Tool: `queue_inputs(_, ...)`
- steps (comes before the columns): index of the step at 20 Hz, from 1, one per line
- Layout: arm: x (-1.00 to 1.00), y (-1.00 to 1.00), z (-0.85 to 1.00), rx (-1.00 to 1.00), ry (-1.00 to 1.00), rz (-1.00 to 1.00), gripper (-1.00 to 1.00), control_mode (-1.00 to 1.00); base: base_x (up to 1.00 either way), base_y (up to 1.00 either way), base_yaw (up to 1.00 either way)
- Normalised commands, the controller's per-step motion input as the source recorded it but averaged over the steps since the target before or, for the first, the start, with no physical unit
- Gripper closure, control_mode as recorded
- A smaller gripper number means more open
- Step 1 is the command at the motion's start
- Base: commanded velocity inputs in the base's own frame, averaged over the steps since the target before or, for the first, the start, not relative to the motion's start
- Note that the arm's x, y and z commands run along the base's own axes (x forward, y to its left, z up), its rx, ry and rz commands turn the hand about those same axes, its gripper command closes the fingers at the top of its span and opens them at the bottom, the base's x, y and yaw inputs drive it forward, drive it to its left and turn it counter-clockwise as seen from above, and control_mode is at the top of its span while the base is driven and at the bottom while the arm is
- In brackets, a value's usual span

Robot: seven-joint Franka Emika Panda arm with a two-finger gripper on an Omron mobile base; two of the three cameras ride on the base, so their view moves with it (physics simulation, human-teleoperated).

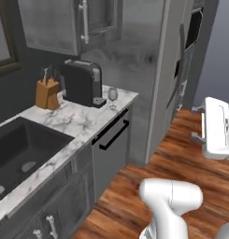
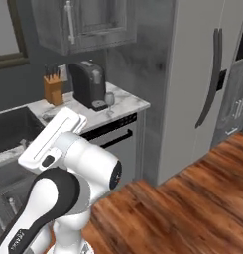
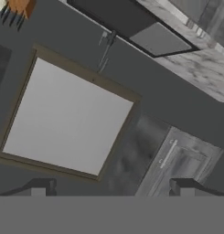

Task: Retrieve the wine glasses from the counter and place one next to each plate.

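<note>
One small clear wine glass (image 1: 112,96) (image 2: 109,101) stands upright on the marble counter (image 1: 78,122) (image 2: 127,103), near its right end and just right of the black coffee machine (image 1: 83,82) (image 2: 88,83). My gripper (image 3: 111,189) is open, with nothing between its fingertips (image 3: 40,186). It faces the dark wall and a framed window (image 3: 67,119), and is well away from the glass. The hand view is rolled over, so the black sink (image 3: 113,16) and a strip of counter (image 3: 200,68) lie along its top. The plates are out of view.
A knife block (image 1: 46,93) (image 2: 53,89) stands left of the coffee machine. The built-in sink (image 1: 22,149) (image 2: 9,128) lies further left. A dishwasher front (image 1: 111,140) sits under the glass. A tall steel fridge (image 1: 148,70) (image 2: 192,74) bounds the counter's right end. Wood floor (image 2: 192,198) spreads in front.
</note>
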Motion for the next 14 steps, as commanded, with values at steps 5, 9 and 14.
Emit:
queue_inputs(5,0.00,0.00,0.00,0.00,0.00,0.00,-1.00,1.00,1.00,-0.49,0.26)
queue_inputs(9,0.00,0.00,0.00,0.00,0.00,0.00,-1.00,1.00,1.00,-0.37,0.30)
queue_inputs(14,0.00,0.00,0.00,0.00,0.00,0.00,-1.00,1.00,0.92,-0.01,0.27)
